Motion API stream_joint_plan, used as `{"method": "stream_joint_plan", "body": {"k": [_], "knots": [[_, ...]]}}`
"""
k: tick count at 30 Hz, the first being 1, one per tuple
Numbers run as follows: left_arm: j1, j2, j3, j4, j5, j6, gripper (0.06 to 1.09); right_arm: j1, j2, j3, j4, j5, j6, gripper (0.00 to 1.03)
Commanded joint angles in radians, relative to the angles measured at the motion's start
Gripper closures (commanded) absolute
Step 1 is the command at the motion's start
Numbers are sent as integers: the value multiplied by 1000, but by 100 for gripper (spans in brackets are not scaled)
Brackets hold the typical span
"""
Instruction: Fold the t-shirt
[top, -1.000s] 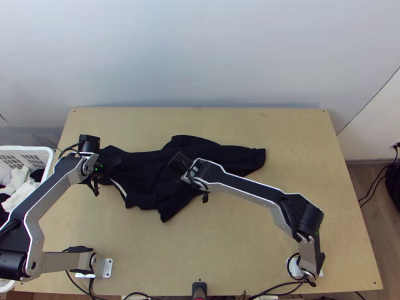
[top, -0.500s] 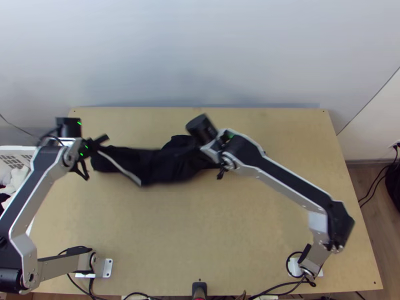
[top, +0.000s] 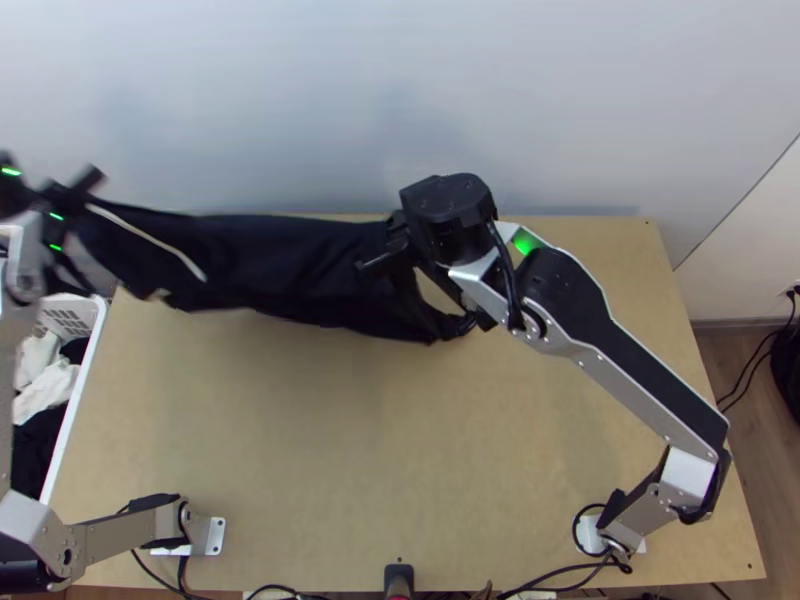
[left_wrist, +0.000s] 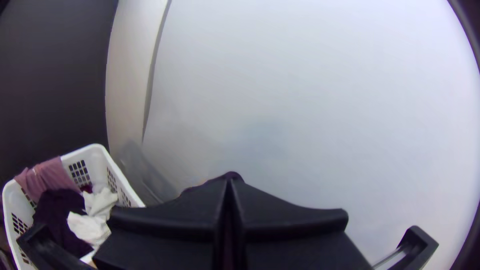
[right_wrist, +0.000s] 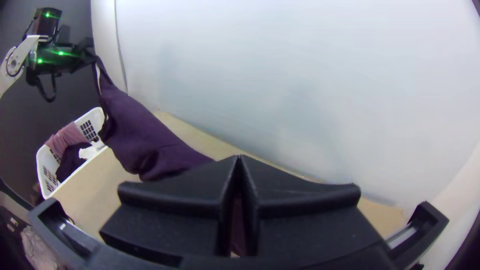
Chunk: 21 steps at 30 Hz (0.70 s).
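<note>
In the top view my left gripper (top: 82, 186) is raised past the table's far left corner, closed on one end of the dark t-shirt (top: 280, 262). My right gripper (top: 385, 250) is up near the table's far edge, closed on the cloth farther right. Between them the shirt hangs stretched above the table, its lower part loose and a pale strip near the left end. The left wrist view has my left gripper (left_wrist: 230, 185) with its fingers together and a bit of dark cloth at the tips. In the right wrist view my right gripper (right_wrist: 239, 162) is likewise closed, the shirt (right_wrist: 145, 135) reaching away to the other arm.
A white laundry basket (top: 75, 385) with white and dark clothes stands at the table's left side. A pale wall (top: 400, 100) rises behind the far edge. The wooden table (top: 400, 450) lies bare in front of the shirt.
Both grippers have risen and moved toward the far edge, the left one also leftward. The shirt, earlier lying bunched on the table, has been lifted and drawn out between them.
</note>
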Motion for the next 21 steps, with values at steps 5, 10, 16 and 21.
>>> {"method": "stream_joint_plan", "body": {"k": [5,10,16,21], "knots": [[118,0,383,78,-54,138,105,135,36,132,87,74,-128,100],[115,3,503,134,-54,195,105,178,55,158,104,81,-133,100],[66,36,509,161,-54,212,105,181,56,169,104,94,-131,100],[-75,114,536,246,-111,244,105,170,39,143,68,118,-127,100]]}}
